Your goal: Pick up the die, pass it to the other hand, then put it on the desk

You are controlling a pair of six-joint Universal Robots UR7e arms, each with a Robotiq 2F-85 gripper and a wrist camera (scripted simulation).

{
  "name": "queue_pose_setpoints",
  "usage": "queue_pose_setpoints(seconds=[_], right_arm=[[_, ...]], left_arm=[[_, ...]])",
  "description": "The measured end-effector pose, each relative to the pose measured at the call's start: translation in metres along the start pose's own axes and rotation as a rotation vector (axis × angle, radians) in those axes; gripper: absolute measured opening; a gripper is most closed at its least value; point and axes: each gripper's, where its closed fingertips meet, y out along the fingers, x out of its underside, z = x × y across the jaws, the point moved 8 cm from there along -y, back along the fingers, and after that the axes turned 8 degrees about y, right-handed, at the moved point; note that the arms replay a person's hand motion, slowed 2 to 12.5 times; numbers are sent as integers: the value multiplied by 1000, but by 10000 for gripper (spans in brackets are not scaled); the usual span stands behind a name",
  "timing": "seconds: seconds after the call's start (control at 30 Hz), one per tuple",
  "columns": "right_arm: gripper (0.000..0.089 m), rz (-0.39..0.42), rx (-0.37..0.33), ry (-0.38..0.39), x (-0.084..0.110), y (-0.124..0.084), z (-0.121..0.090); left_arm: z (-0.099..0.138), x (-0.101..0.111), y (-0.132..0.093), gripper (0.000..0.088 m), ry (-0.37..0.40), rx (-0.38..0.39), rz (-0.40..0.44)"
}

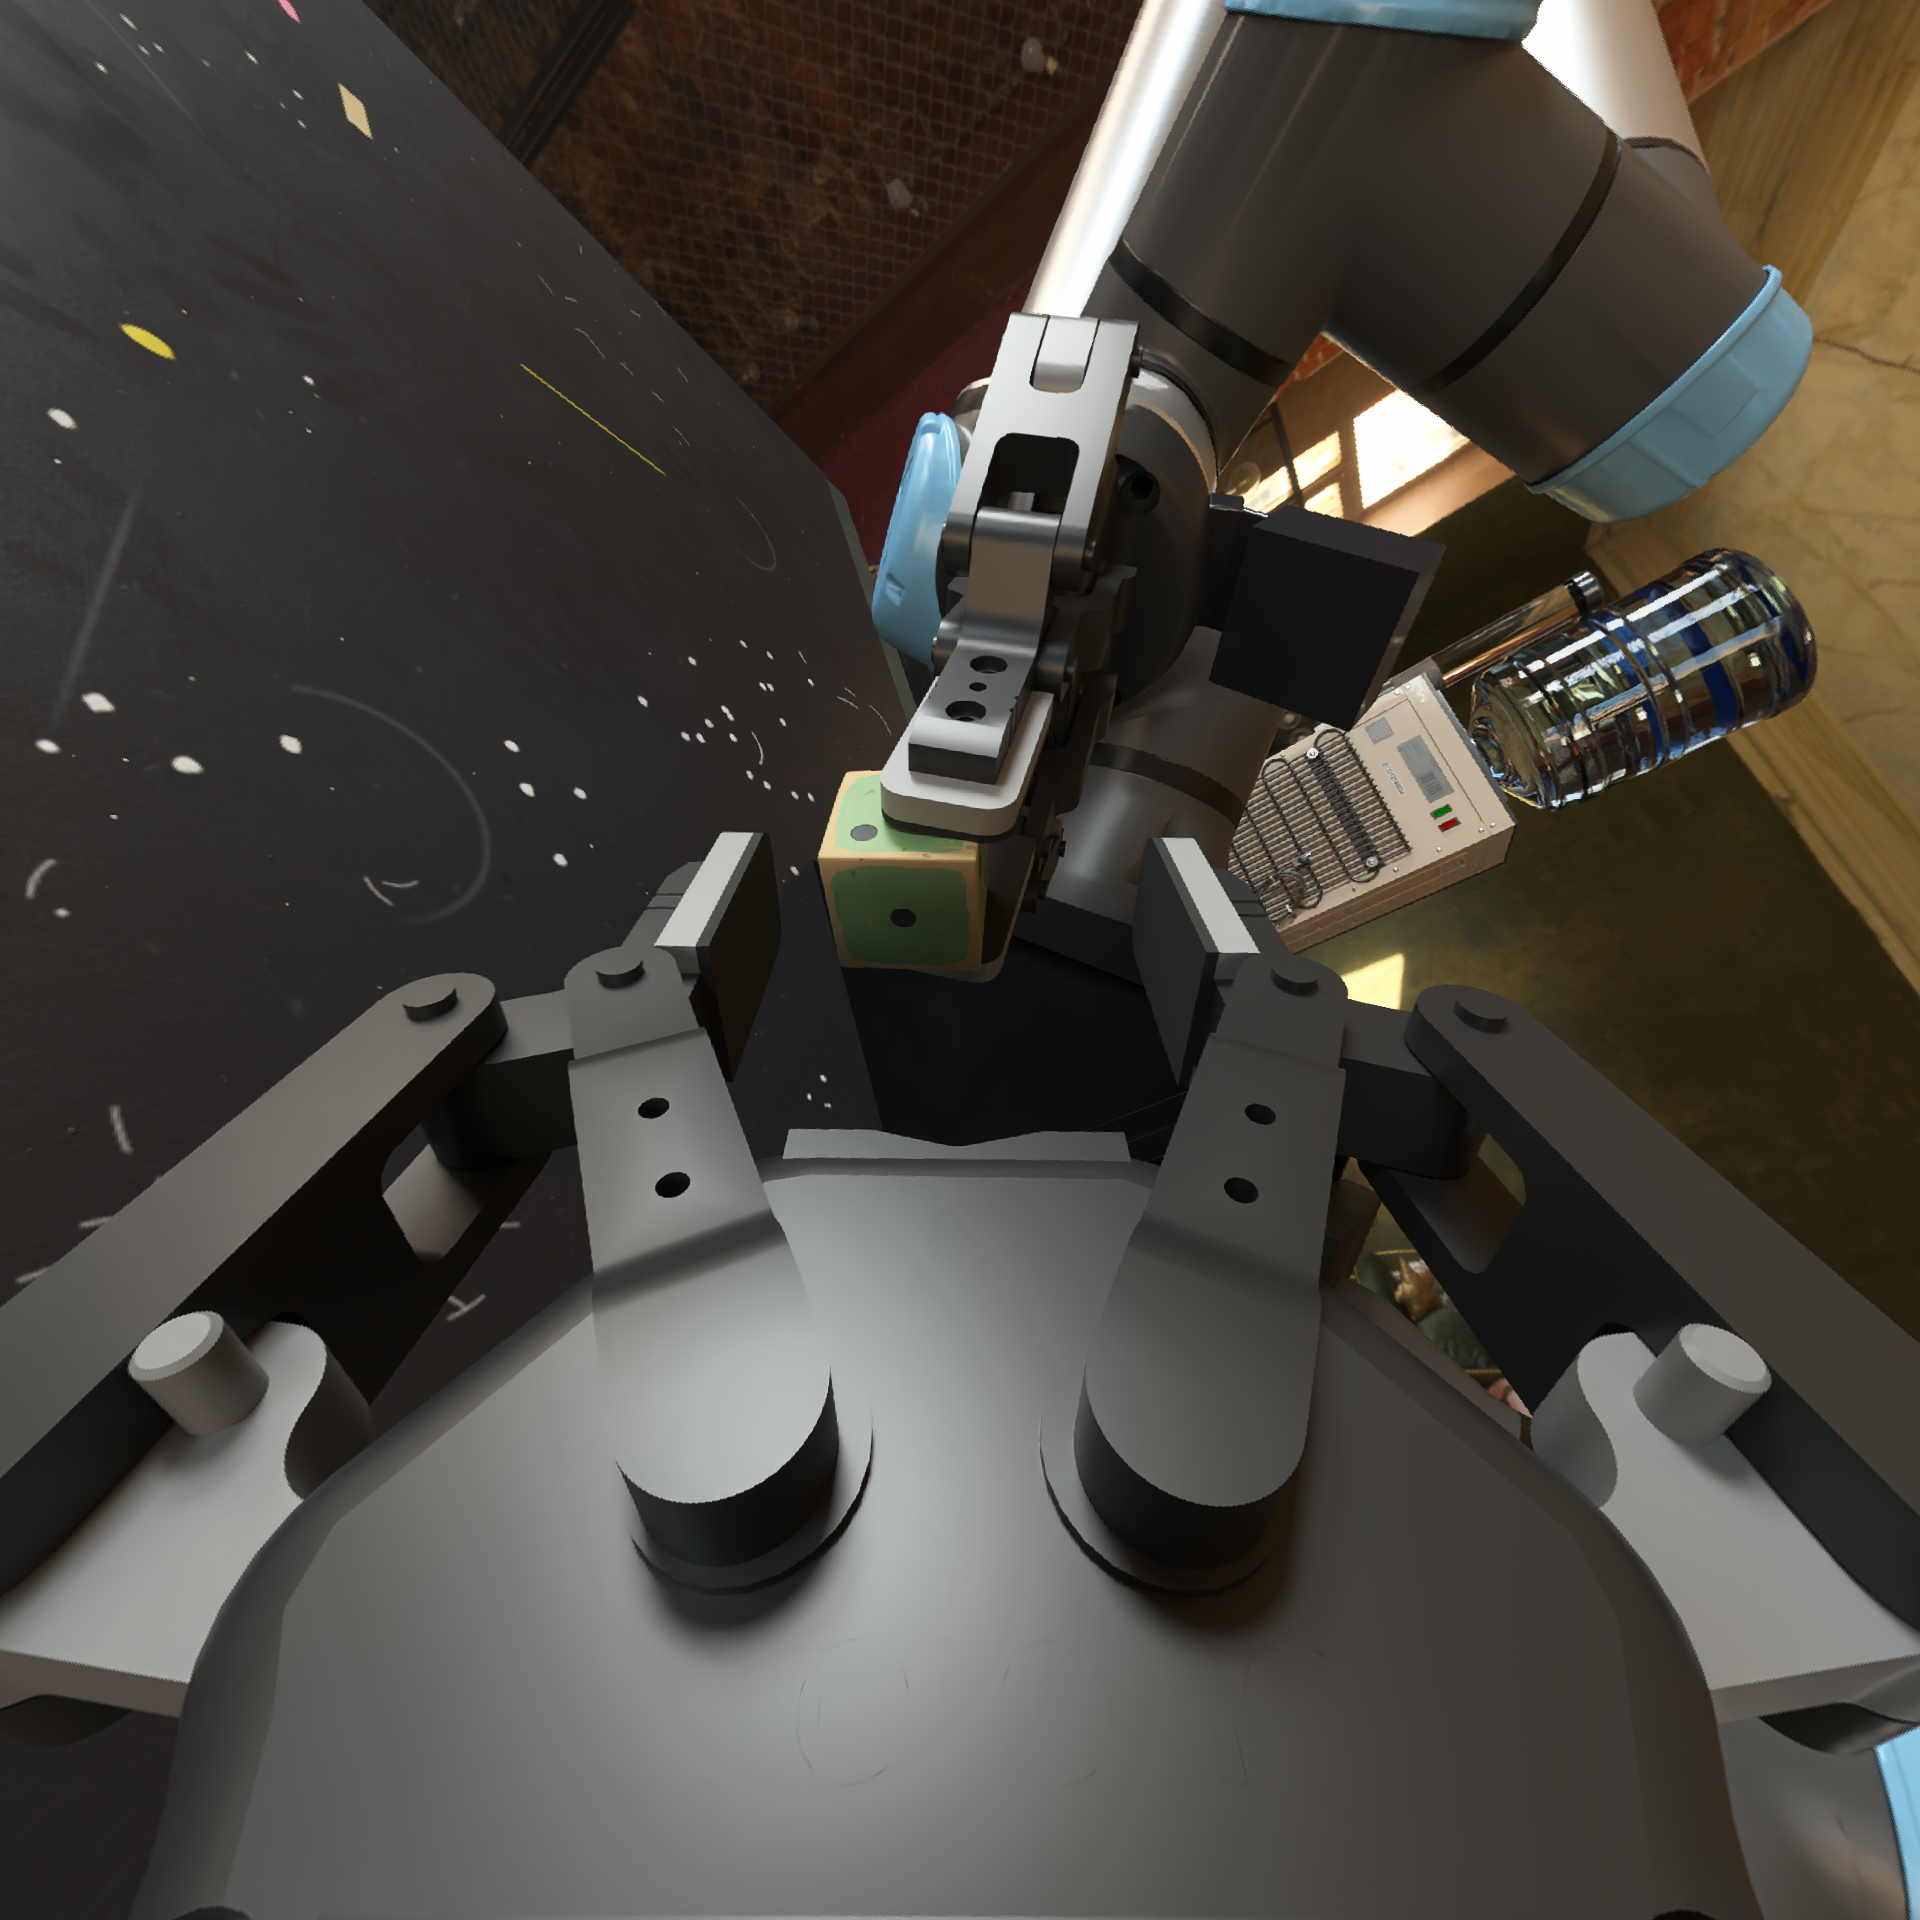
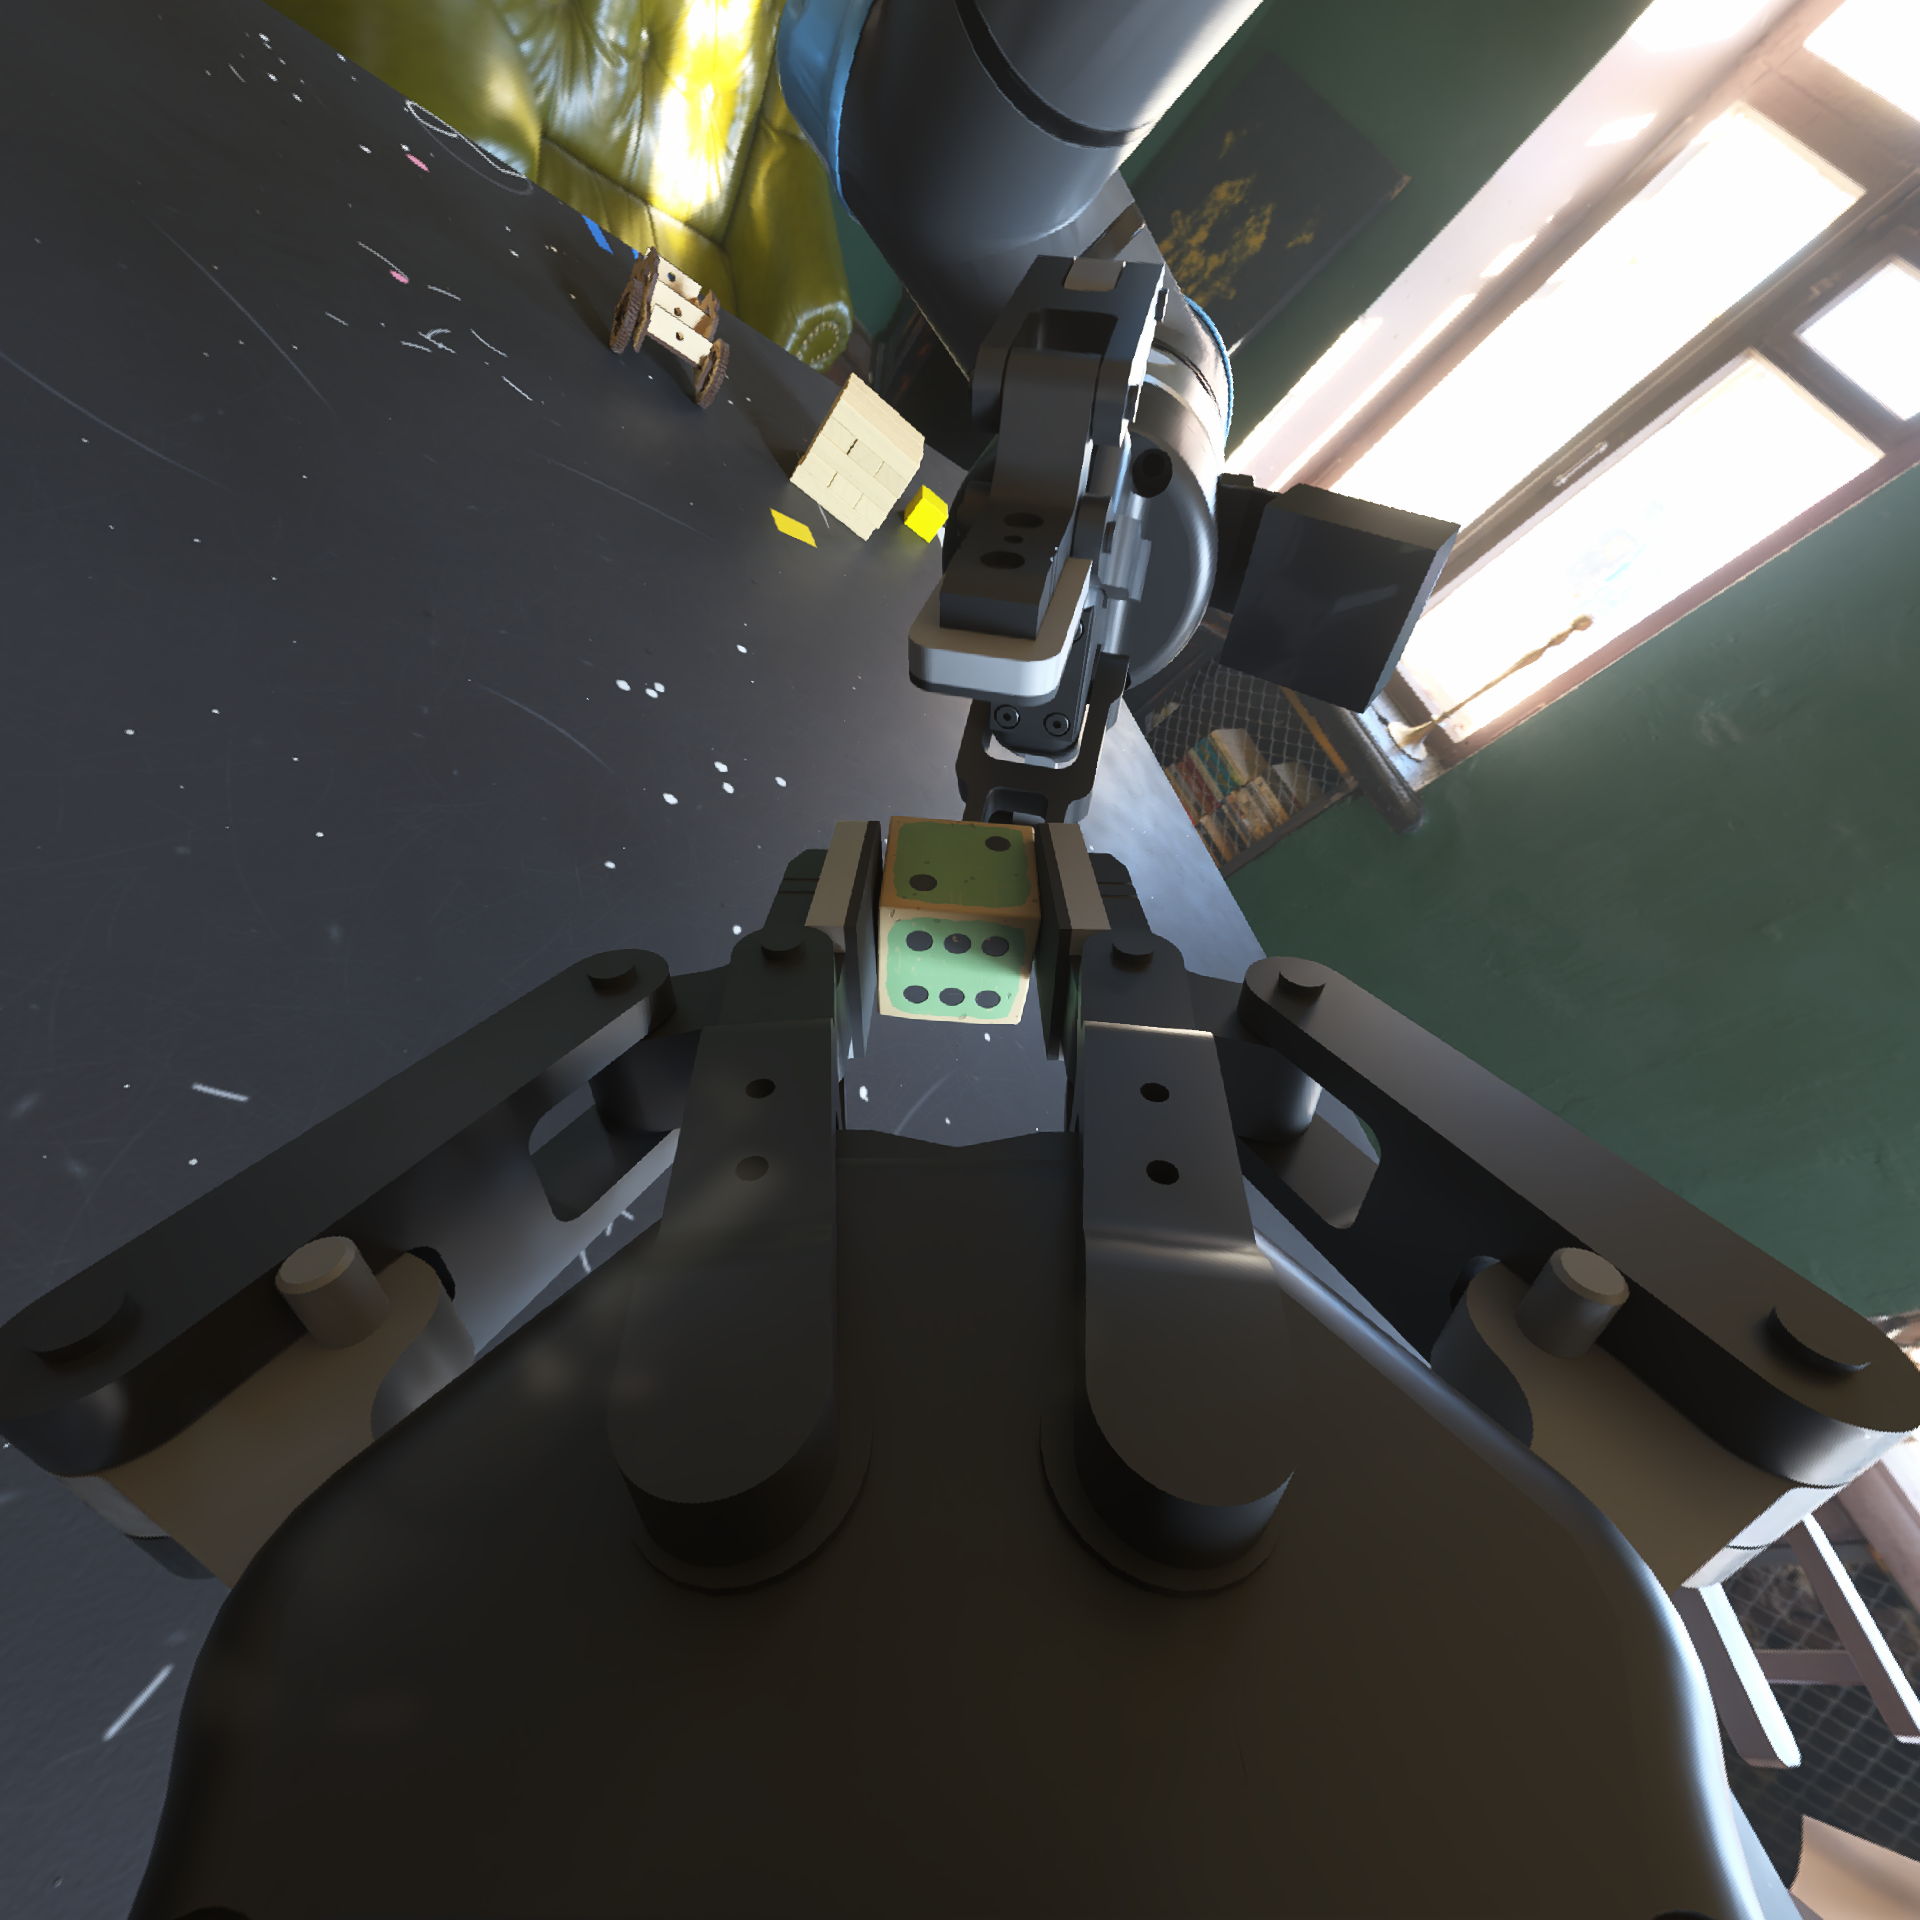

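Note:
A green die with black pips and tan worn edges (image 2: 956,966) is held above the dark desk (image 2: 364,727). My right gripper (image 2: 956,914) is shut on it, one pad on each side face. In the left wrist view the die (image 1: 899,914) shows under the right gripper's upper finger (image 1: 966,769). My left gripper (image 1: 961,894) is open. Its pads stand wide apart, and the die sits just past its fingertips, nearer the left pad and touching neither. In the right wrist view the left gripper (image 2: 1013,717) faces me edge-on just behind the die.
A stack of pale wooden blocks (image 2: 857,468), a small yellow cube (image 2: 925,514) and a wooden toy with gear wheels (image 2: 670,322) stand near the desk's far edge. The right arm (image 1: 1351,260) rises beyond the desk (image 1: 312,623). A water cooler (image 1: 1455,769) stands off the desk.

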Motion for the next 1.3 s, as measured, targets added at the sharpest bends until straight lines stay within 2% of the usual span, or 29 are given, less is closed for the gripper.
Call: queue_pose_setpoints(seconds=[0.37, 0.63, 1.0, 1.3], right_arm=[[261, -24, -13, 14, 3, -10, 7], [261, -53, -10, 34, 5, -21, 23], [261, -115, 24, 77, 12, -37, 57], [261, -191, 50, 152, 23, -48, 92]], left_arm=[[4, -2, 2, 714, 36, -20, 35], [8, -5, -2, 731, 73, -42, 72], [11, -8, -15, 722, 125, -104, 140], [18, -7, -25, 681, 183, -176, 178]])
